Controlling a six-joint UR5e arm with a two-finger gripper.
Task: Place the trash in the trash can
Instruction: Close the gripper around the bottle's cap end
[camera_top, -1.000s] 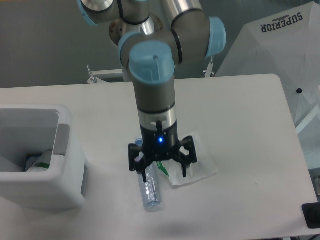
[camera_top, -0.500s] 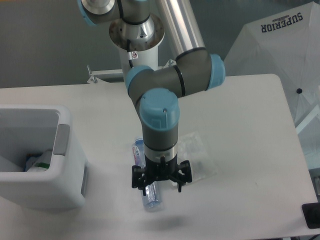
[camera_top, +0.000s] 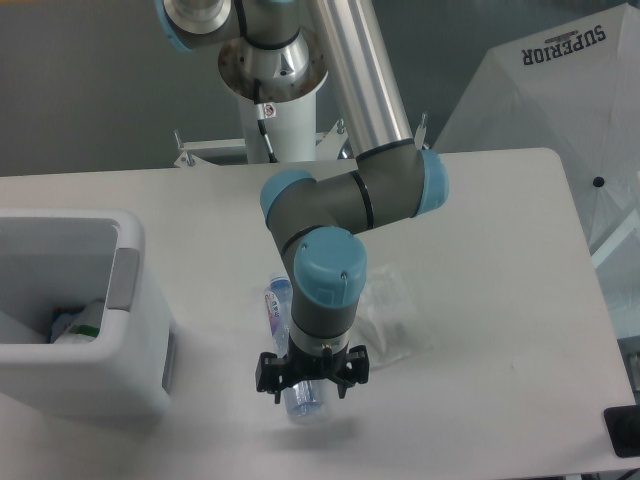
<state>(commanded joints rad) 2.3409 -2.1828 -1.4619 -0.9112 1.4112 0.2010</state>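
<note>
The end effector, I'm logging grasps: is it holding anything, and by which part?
Cannot be told. The end effector is above the lower end of the bottle lying on the table, but contact isn't visible.

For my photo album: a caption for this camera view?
Robot gripper lowered over a bottle beside a white bin.

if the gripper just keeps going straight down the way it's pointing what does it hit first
Most likely the clear plastic bottle lying on the table: the gripper points down over its lower end. How high it hangs is hard to judge from this view.
</note>
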